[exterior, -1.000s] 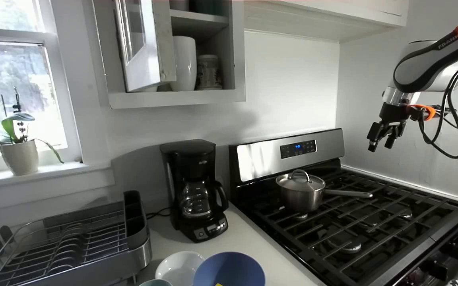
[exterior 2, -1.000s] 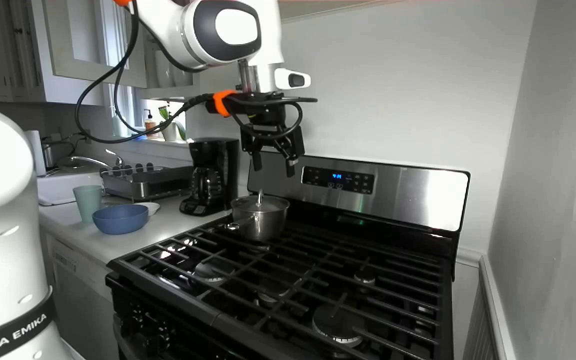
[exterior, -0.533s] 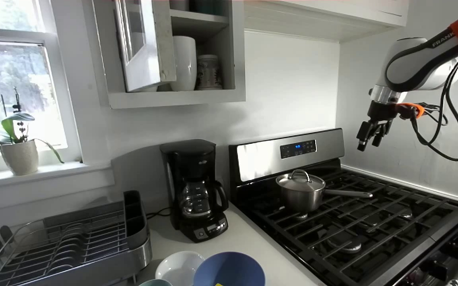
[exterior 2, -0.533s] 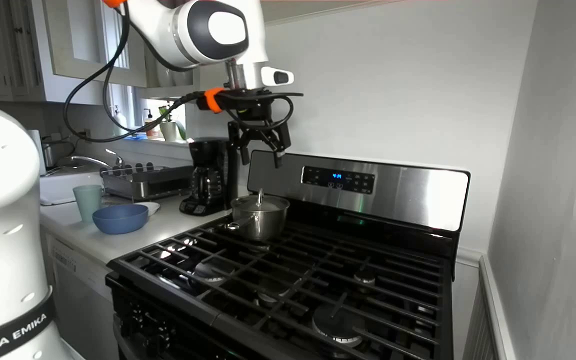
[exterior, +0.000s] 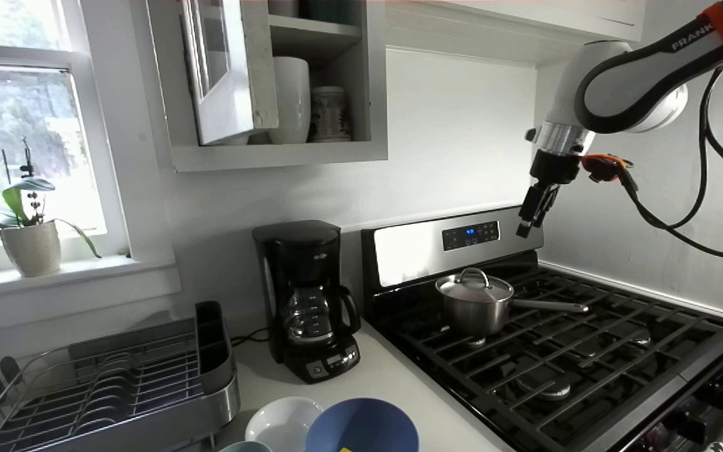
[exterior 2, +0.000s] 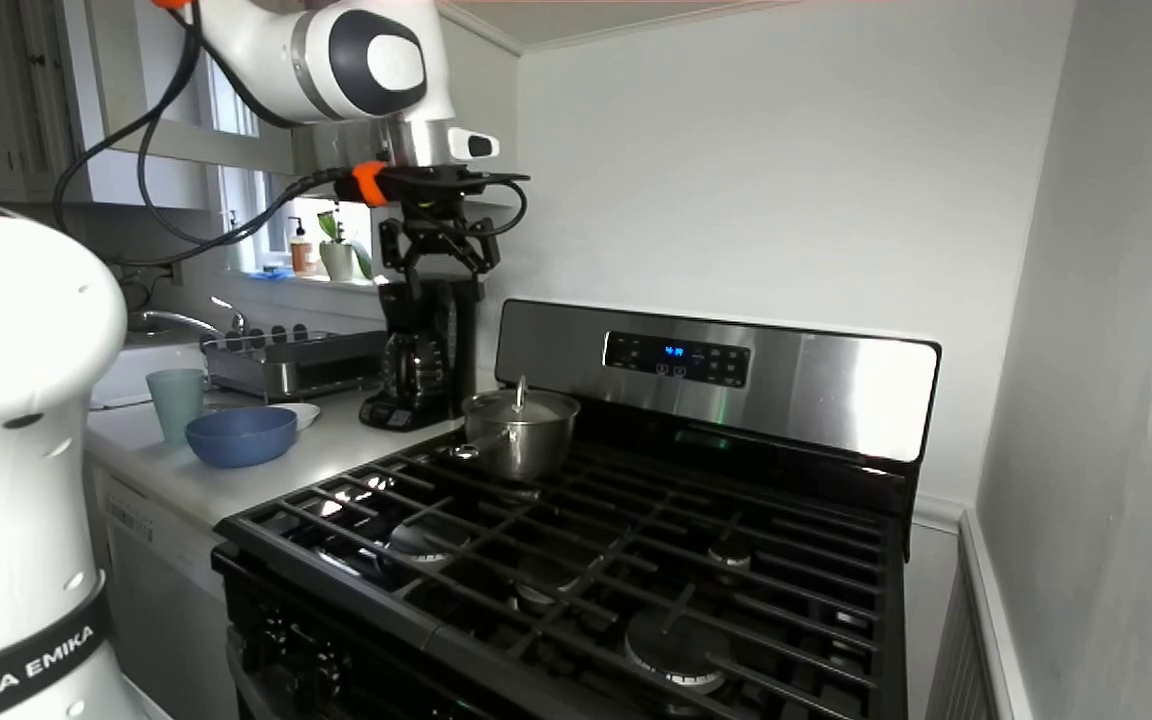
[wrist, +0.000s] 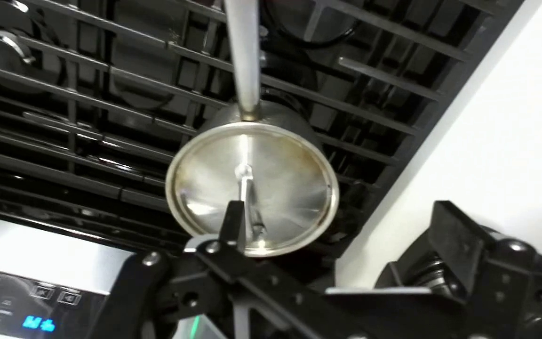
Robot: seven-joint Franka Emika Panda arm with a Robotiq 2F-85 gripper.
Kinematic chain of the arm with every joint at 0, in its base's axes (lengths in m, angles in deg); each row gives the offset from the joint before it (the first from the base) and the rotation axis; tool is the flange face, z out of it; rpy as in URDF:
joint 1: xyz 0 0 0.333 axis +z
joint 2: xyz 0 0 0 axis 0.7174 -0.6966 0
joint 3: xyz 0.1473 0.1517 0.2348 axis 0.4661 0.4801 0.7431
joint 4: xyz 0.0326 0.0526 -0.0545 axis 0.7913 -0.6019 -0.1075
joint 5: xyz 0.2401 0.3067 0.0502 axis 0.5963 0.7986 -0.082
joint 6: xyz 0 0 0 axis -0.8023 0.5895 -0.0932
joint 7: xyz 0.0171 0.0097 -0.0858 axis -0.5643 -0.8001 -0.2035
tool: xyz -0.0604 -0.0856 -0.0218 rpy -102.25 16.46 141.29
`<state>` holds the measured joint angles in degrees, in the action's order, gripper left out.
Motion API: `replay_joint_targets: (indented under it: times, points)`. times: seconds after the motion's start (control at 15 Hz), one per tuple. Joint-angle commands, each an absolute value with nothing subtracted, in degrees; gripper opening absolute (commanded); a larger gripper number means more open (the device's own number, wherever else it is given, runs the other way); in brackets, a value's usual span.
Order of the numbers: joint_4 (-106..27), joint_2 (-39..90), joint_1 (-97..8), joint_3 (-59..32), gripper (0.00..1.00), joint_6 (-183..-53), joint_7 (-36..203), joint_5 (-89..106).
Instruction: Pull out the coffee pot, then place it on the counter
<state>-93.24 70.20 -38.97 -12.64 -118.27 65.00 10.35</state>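
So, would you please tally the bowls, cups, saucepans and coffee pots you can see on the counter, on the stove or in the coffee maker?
Bowls: 2 (blue bowl, white bowl)
Green cup: 1
Saucepan: 1
Coffee pot: 1, in the coffee maker
Total: 5

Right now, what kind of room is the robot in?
A kitchen, probably in a home: there's a stove with a lidded pan on it, a coffee maker on the counter, and a dish rack nearby.
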Motion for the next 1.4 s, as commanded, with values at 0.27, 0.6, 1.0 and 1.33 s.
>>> replay_joint_targets:
  times: [0.27, 0.6, 1.0, 1.33]
  points:
    - [-86.9, 61.6, -31.5, -7.5, 1.0, -118.6, 63.6, 17.0]
    - [-85.9, 59.8, -32.1, -5.3, 1.0, -118.3, 64.1, 17.7]
    - [-84.3, 57.7, -32.1, -5.1, 1.0, -118.4, 64.0, 18.1]
    - [-77.7, 51.0, -33.0, -2.6, 1.0, -120.0, 66.2, 13.4]
